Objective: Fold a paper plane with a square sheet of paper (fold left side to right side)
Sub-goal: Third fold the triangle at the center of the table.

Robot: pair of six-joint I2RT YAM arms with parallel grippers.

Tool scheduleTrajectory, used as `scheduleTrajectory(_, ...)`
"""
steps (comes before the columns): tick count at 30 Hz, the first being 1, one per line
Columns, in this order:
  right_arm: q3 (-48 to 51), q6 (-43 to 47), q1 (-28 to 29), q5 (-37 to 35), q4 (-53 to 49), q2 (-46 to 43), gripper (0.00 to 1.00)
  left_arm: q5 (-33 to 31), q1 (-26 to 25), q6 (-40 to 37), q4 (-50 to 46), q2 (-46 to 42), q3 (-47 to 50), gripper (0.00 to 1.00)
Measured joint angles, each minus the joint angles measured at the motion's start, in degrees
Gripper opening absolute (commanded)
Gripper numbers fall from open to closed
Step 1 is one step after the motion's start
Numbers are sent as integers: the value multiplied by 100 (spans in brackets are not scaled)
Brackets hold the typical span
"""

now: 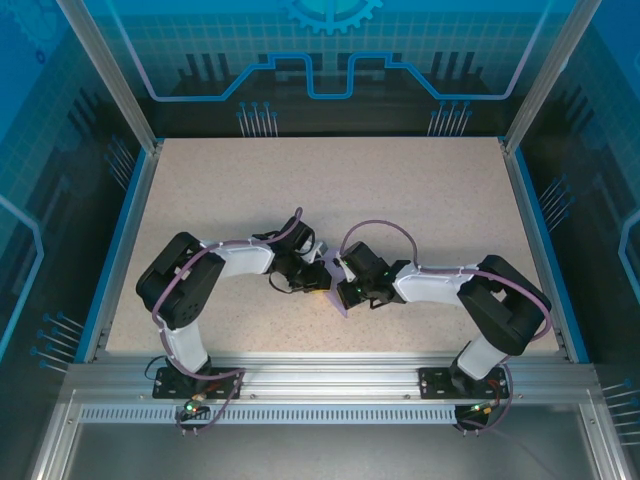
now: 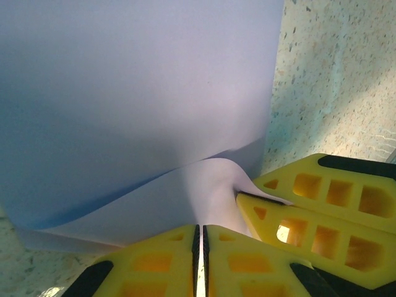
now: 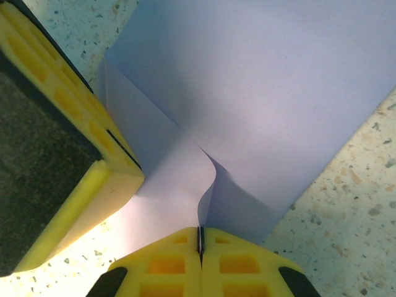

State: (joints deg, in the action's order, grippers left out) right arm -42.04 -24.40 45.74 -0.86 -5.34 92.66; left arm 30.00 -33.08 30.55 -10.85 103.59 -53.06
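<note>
Right end effector pinching paper (image 2: 136, 93), apparently folded

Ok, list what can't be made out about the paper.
Top external: paper outline and creases, hidden under left arm and right arm; only slivers show.
Left wrist: paper's upper and left edges, cut off by the frame.
Right wrist: far edge, cut off by frame; pinched spot, hidden between shut jaws.
</note>
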Motion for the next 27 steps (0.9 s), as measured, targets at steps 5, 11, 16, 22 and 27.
scheduleTrajectory(5, -7, 2, 0, 0, -9, 4, 0, -46, 0, 0, -2, -2, 9, 13)
scheduleTrajectory(11, -9, 2, 0, 0, -2, 15, 0, -155, 0, -2, -81, 4, 46, 13)
scheduleTrajectory(16, -35, 0, 0, 2, -22, 28, 0, -181, 0, -2, -83, 42, 48, 13)
scheduleTrajectory(22, -50, -2, 0, 2, -42, 31, 1, -192, 0, -2, -83, 42, 52, 12)
scheduleTrajectory(27, -155, -9, -15, 26, -223, 35, 15, -192, 0, -2, -76, 42, 61, 12)
